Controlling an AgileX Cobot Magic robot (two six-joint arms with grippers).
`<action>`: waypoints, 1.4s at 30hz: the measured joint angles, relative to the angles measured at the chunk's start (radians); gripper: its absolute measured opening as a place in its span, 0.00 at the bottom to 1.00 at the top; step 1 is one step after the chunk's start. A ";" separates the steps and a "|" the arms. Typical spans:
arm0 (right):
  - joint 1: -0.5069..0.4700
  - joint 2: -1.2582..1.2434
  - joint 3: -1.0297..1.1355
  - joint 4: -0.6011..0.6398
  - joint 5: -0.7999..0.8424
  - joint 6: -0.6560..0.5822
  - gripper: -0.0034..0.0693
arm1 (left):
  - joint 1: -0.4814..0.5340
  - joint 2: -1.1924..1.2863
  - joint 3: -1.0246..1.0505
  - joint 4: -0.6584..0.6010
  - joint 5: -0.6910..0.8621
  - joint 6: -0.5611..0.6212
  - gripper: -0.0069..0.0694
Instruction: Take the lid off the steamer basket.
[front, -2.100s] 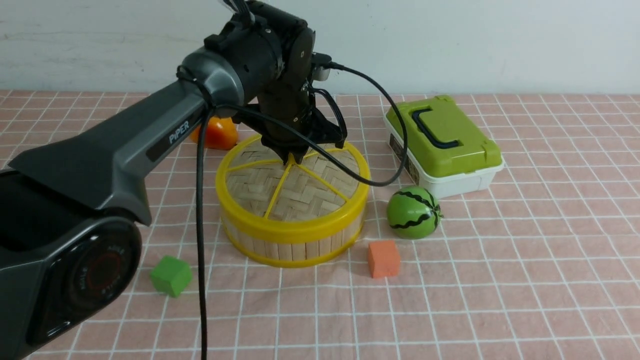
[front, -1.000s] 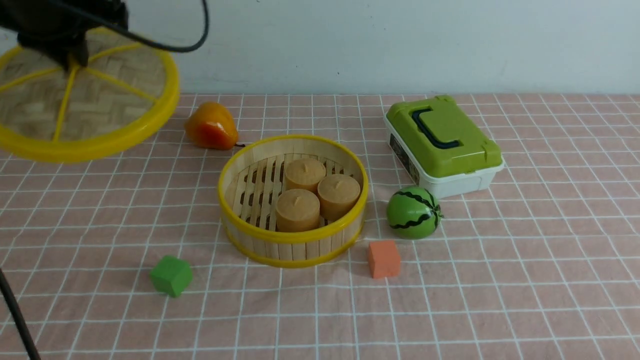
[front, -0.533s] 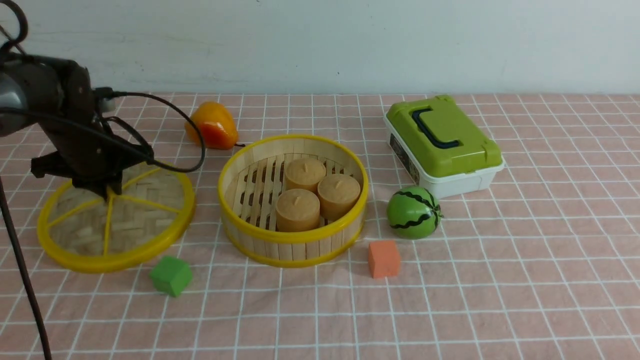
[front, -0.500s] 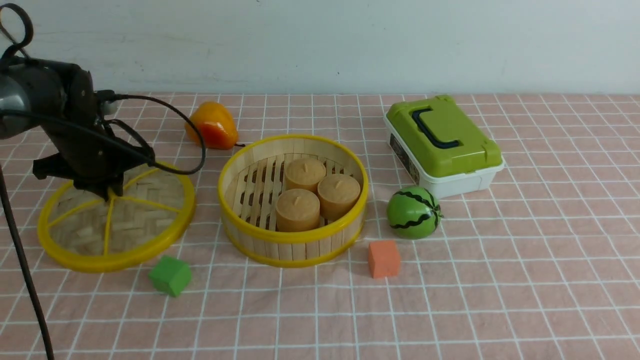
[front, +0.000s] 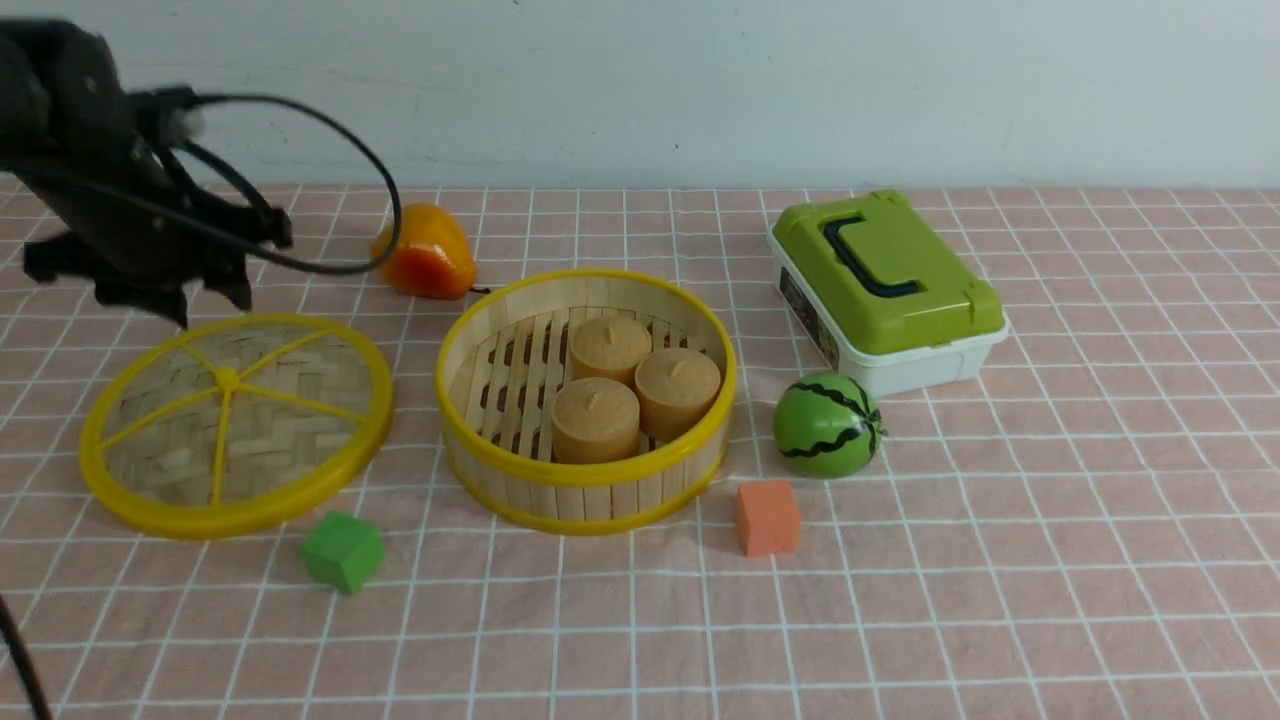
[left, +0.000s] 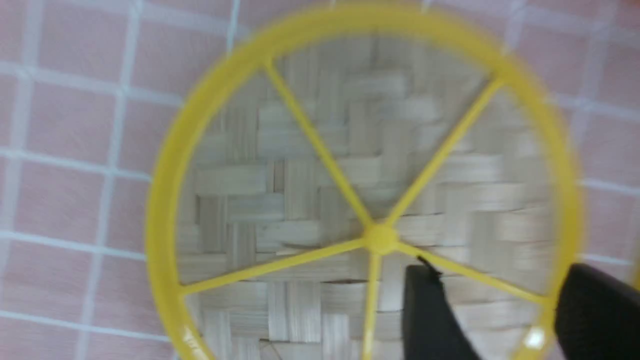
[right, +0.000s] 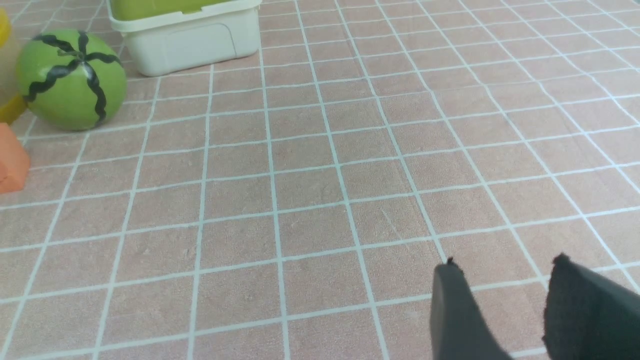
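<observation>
Jaws of the left gripper (front: 213, 312) stand apart with nothing between them, above the far rim of the lid (front: 237, 425). In the blurred left wrist view they seem clear of its knob (left: 381, 238). The right gripper (right: 506, 261) is likewise parted and empty over the tabletop (right: 310, 190). The lid lies flat near the tabletop's left edge, just beside the uncovered steamer basket (front: 585, 480), which sits mid-table and holds three tan cakes (front: 595, 418).
</observation>
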 joint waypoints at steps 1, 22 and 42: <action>0.000 0.000 0.000 0.000 0.000 0.000 0.38 | 0.000 -0.052 0.000 -0.007 0.001 0.013 0.40; 0.000 0.000 0.000 0.000 0.000 0.000 0.38 | 0.000 -1.110 0.813 -0.523 -0.208 0.514 0.07; 0.000 0.000 0.000 0.000 0.000 0.000 0.38 | -0.111 -1.396 1.056 -0.346 -0.143 0.532 0.07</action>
